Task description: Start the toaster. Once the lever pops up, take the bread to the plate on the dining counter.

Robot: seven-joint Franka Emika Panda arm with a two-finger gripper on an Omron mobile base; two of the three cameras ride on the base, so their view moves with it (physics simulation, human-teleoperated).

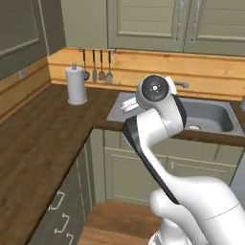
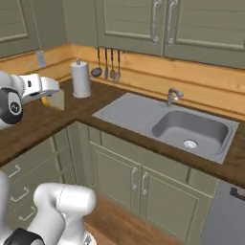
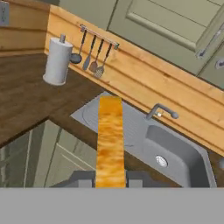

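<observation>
arm bent high, gripper (image 3: 110,183) clamped on bread (image 3: 110,140) edge-on in front of sink (image 3: 175,148).

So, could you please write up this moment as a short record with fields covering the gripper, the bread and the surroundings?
gripper: shut on the bread, gripper at the bottom of the hand view
bread: held edge-on between the fingertips, yellow-brown crust facing the camera; pale face visible in the right base view
beyond the bread: wood counter edge and the sink
sink: grey basin with drainboard and tap, set in the wood counter
paper towel roll: upright in the counter corner
utensils: hanging on a wall rail
task stage: bread in transit
</observation>
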